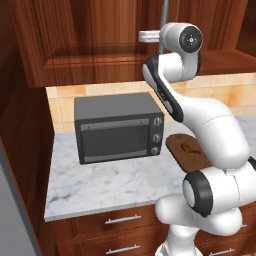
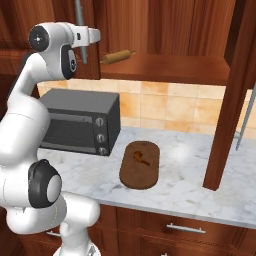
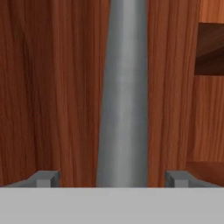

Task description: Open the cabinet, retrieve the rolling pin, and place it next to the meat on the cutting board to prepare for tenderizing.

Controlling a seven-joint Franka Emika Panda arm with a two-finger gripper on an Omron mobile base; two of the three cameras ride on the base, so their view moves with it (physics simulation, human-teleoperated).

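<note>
My gripper [image 3: 111,178] is open, its two fingertips [image 3: 46,178] standing on either side of the cabinet's vertical silver handle [image 3: 122,100] without touching it. The hand [image 2: 84,36] is up at that handle [image 2: 79,20] on the left cabinet door [image 1: 75,40]. The right door [image 2: 230,100] stands swung open. On the bare shelf behind it lies the rolling pin [image 2: 117,56], a slim tan rod. Down on the counter the oval cutting board [image 2: 140,165] carries the small orange-brown meat [image 2: 140,156]; both also show past my arm, the board [image 1: 181,150] and the meat [image 1: 189,147].
A dark toaster oven [image 1: 117,127] stands on the marble counter [image 1: 110,185], left of the board. Drawers with short handles [image 1: 122,219] run below. The open door's long handle [image 2: 245,120] hangs over the counter's right part.
</note>
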